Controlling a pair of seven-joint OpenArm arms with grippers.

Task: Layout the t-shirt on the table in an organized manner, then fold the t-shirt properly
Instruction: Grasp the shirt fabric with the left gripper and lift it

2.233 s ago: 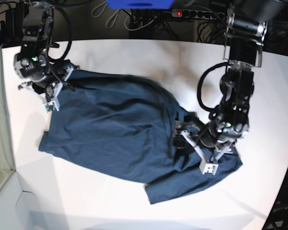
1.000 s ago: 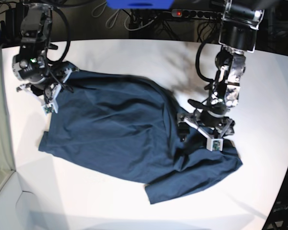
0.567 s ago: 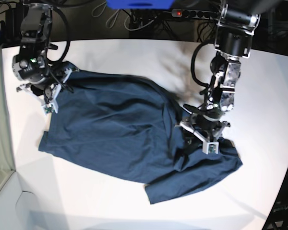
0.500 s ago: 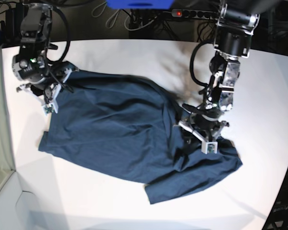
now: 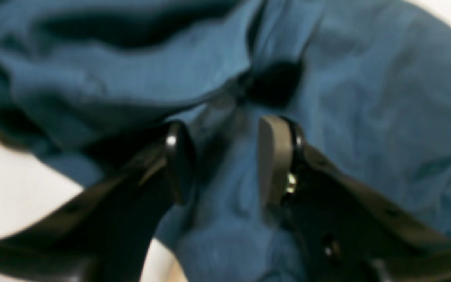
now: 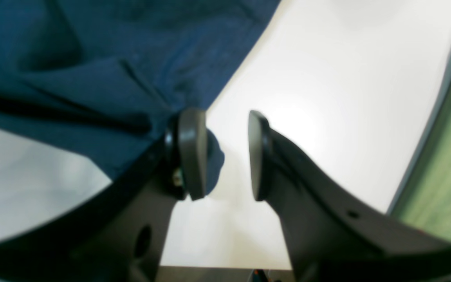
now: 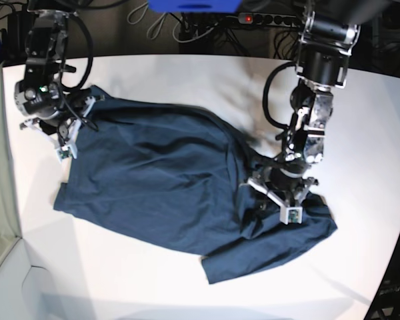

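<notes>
The dark navy t-shirt [image 7: 153, 173] lies spread but rumpled on the white table [image 7: 187, 80], bunched at its right side. My left gripper [image 7: 283, 203] points down onto that bunch. In the left wrist view the left gripper [image 5: 225, 129] has its jaws partly apart astride a ridge of the t-shirt [image 5: 366, 98], with no visible pinch. My right gripper [image 7: 65, 137] is at the shirt's far left corner. In the right wrist view the right gripper [image 6: 224, 125] is open over bare table [image 6: 327, 98]. There the t-shirt [image 6: 92, 58] edge lies just beside the left finger [image 6: 192, 152].
A power strip [image 7: 267, 19] and cables lie behind the table's far edge. A green surface [image 6: 444, 156] runs beyond the table's edge beside the right gripper. The table's curved front edge [image 7: 380, 293] runs close to the shirt's lower right.
The left gripper's jaws have narrowed from wide apart, and it has lowered a little toward the bunched cloth. The right arm has nudged slightly left at the shirt's corner.
</notes>
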